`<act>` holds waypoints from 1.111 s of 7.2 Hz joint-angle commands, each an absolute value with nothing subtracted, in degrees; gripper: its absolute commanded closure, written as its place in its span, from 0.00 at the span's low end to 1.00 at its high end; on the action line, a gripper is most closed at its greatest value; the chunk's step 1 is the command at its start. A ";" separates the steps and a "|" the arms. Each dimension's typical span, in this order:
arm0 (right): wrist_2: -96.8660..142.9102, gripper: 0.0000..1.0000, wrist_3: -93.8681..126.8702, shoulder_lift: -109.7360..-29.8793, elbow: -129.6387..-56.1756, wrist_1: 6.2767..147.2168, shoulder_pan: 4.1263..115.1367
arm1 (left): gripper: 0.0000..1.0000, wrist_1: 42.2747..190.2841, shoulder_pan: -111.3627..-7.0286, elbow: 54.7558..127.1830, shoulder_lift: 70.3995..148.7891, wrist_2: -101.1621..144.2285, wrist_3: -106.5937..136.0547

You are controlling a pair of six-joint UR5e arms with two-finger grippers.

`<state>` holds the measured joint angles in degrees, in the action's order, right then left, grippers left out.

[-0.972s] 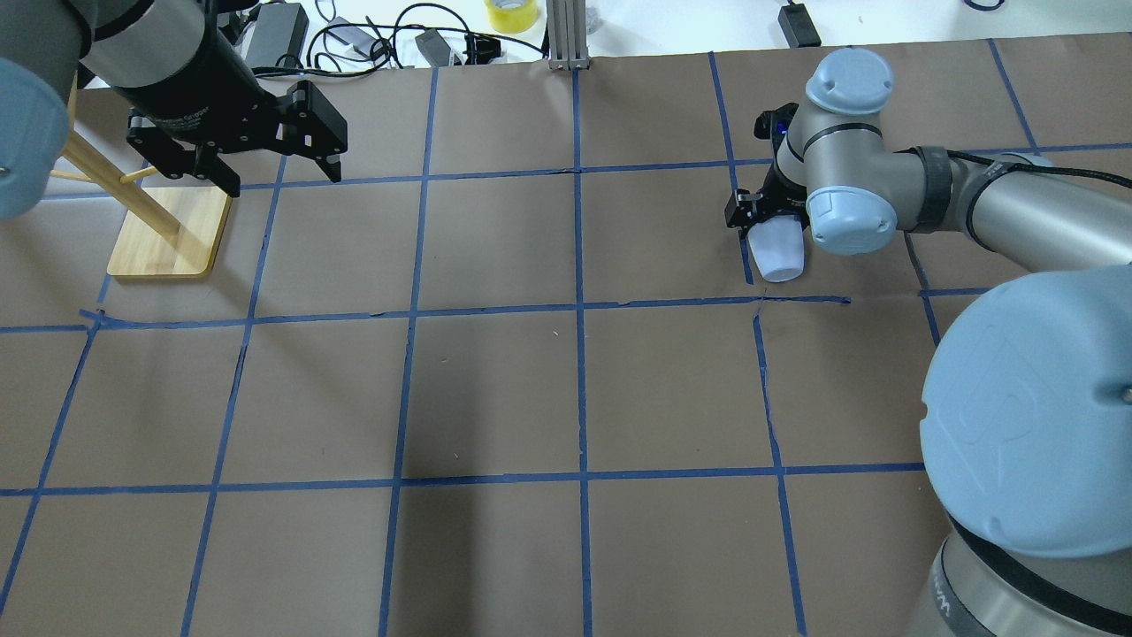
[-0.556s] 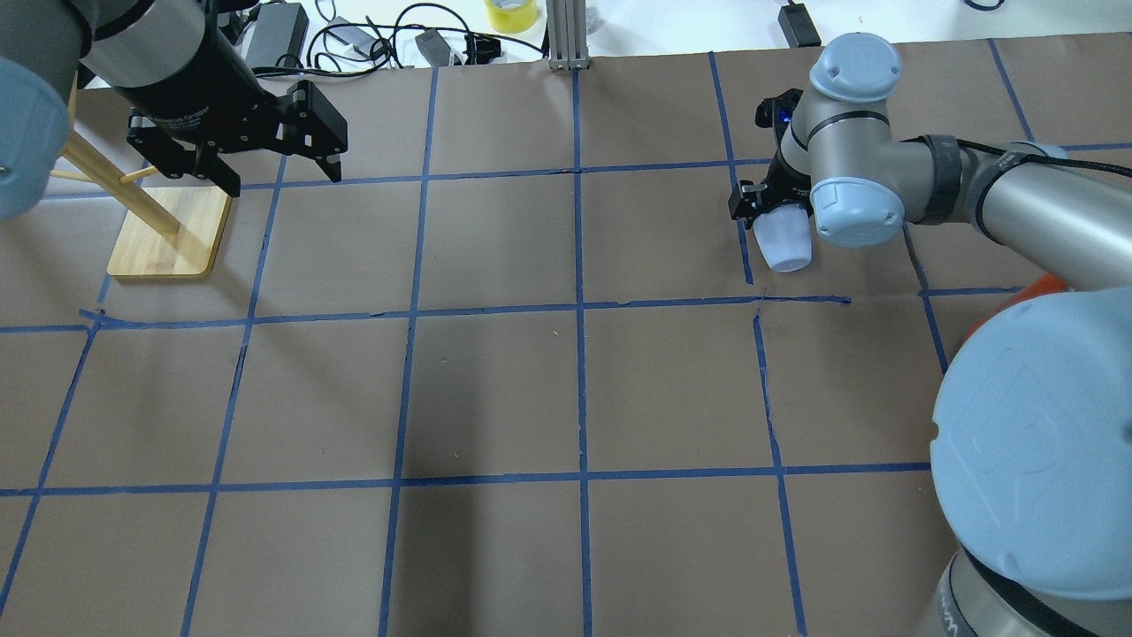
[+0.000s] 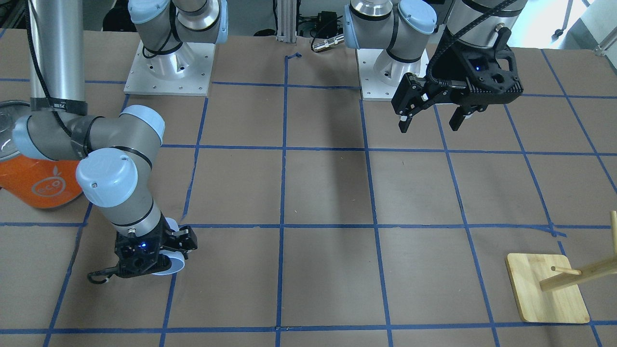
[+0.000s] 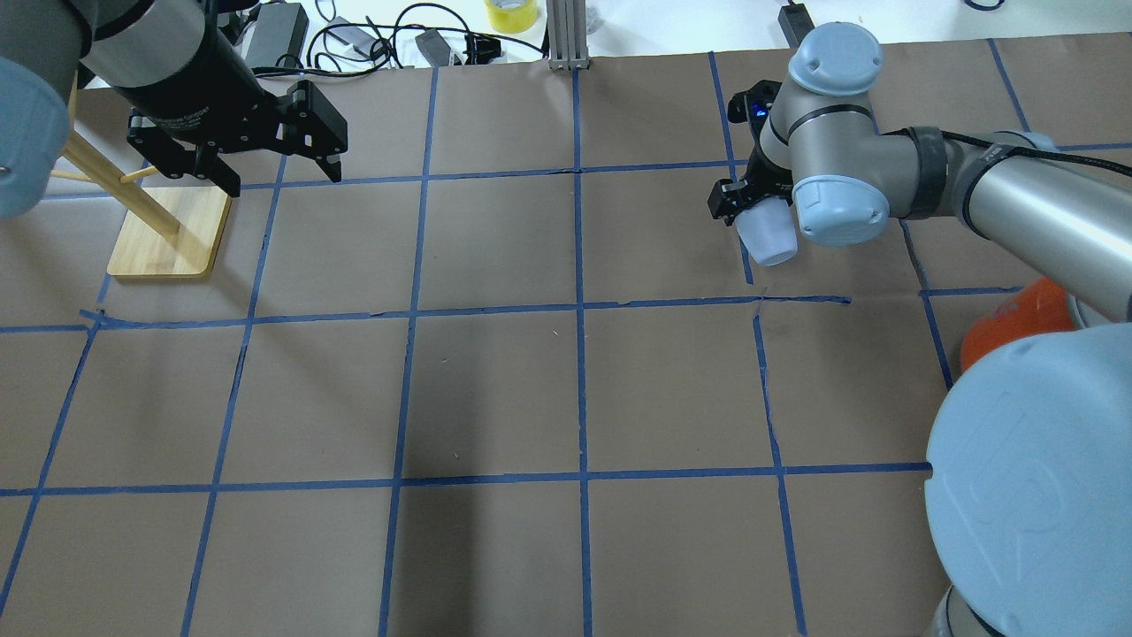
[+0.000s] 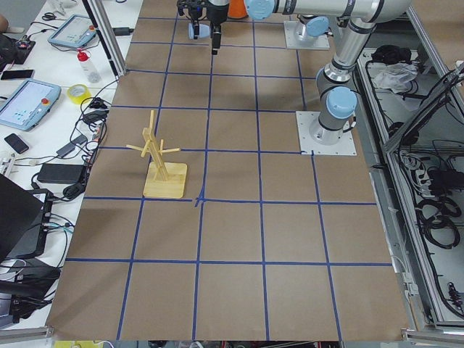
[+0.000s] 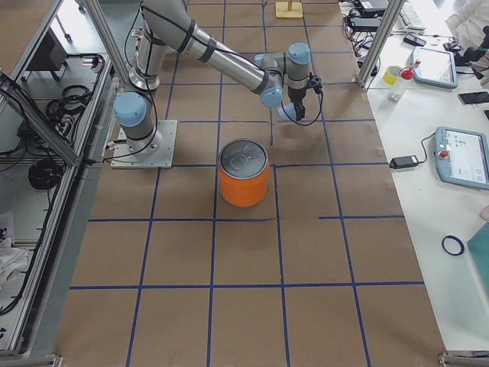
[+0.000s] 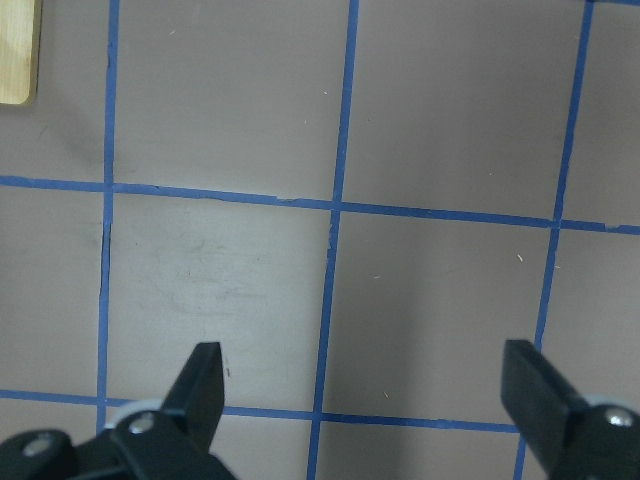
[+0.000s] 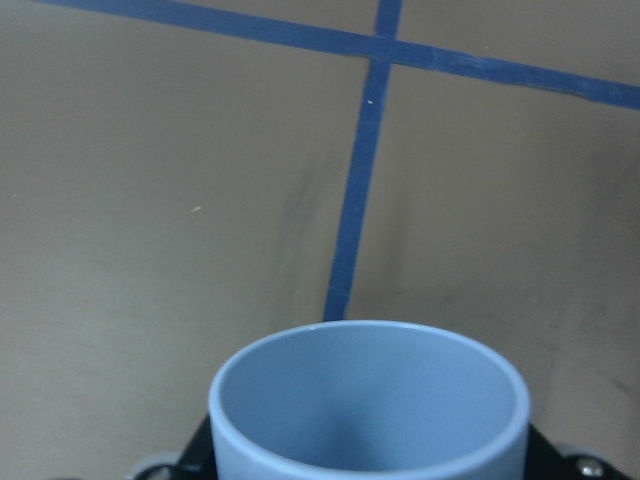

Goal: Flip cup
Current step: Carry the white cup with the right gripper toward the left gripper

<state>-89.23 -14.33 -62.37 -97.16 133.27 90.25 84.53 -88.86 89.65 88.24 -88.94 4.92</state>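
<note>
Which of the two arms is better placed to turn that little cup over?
The right. The right gripper is shut on the cup, so it only needs to rotate and set it down. The left gripper hangs open and empty, far across the table.

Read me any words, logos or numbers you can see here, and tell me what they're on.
"eco": white logo on the orange can.
White print on the left gripper: too small to read.
Raised mark on the blue joint cap: unclear.
The cup: no text.
</note>
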 commanded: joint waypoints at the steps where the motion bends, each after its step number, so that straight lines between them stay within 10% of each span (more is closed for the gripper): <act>1: -89.73 0.86 -18.44 -63.54 -96.42 132.80 96.12 | 0.00 84.46 -88.86 89.65 88.24 -88.95 4.92; 8: -89.30 0.89 -42.20 -62.76 -96.51 133.42 108.89 | 0.00 84.46 -88.86 89.65 88.24 -88.95 4.92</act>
<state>-89.58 -34.16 -63.16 -96.79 133.29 108.40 84.50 -88.86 89.65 88.24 -88.95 4.92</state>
